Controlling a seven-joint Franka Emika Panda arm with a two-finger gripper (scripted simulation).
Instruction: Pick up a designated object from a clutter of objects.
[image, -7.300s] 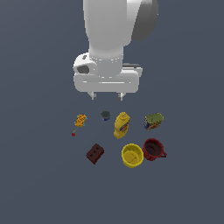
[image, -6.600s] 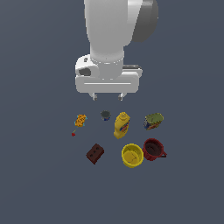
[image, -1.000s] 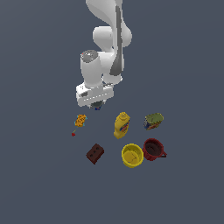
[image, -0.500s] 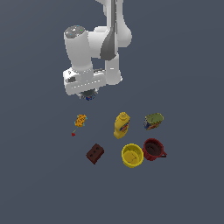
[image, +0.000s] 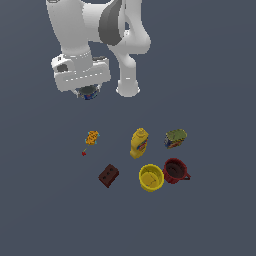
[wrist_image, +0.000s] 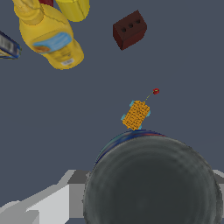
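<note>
**Small grey can held aloft, clear of the clutter**

The gripper (image: 88, 92) hangs high above the surface, well apart from the items below. Its fingers are closed on the small dark grey can (image: 89, 93), of which only the lower part shows beneath the white hand in the exterior view, with a bluish edge at its base. In the wrist view the can (wrist_image: 151, 181) fills the foreground as a round dark grey disc with a blue rim, a grey finger (wrist_image: 39, 205) pressed against one side.

Below, the clutter lies undisturbed on the dark surface. The orange toy (image: 91, 137) sits toward the exterior view's left, with a small red bead (image: 84, 153) just beside it. The mustard bottle (image: 139, 142) lies near the middle, the green-blue can (image: 175, 138) to its right in the exterior view. In the nearer row, the brown holed brick (image: 108, 175) stands apart at the left, while the yellow bowl (image: 151, 178) and the dark red mug (image: 175, 170) touch or nearly touch; which, I cannot tell.
</note>
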